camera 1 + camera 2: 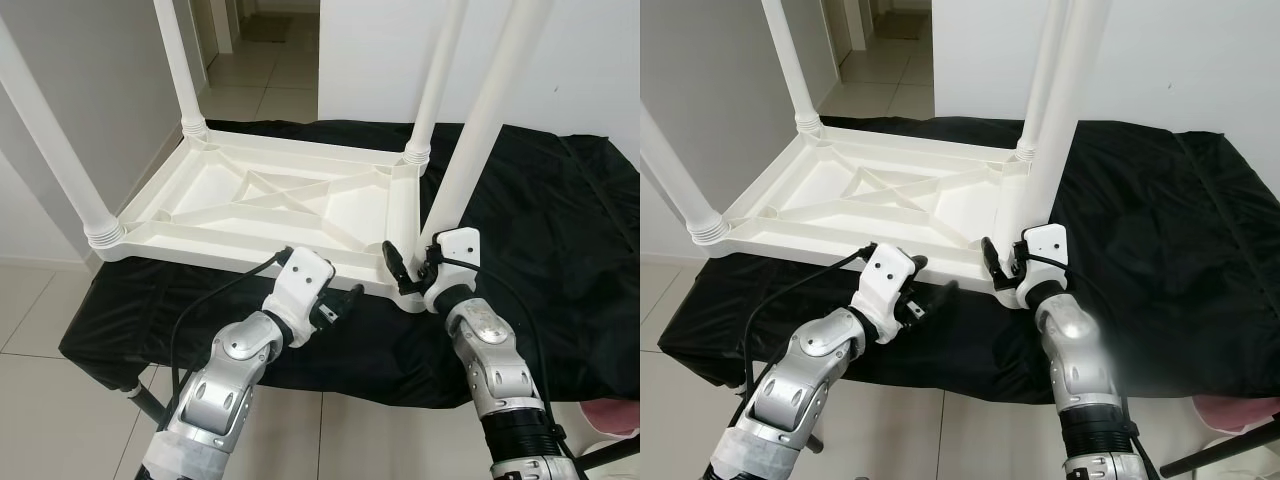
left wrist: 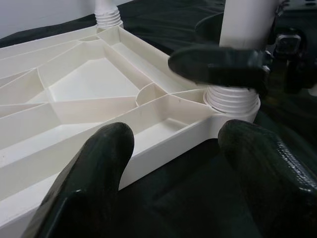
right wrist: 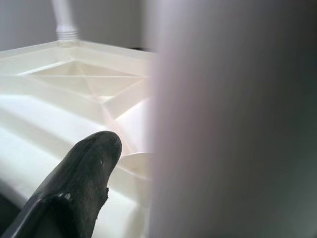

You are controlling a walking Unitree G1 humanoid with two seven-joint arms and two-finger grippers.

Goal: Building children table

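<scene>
with all four legs standing in the upturned table (image 1: 250, 200), the right gripper (image 1: 412, 268) is open around the near-right corner leg (image 1: 480, 140); left gripper (image 1: 345, 300) hovers unclenched; tightening likely remains.

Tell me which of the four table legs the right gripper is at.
The near-right leg, the one closest to the robot on its right side. The right gripper sits around its base; the other three legs stand untouched, with the left gripper open beside the tabletop.
</scene>
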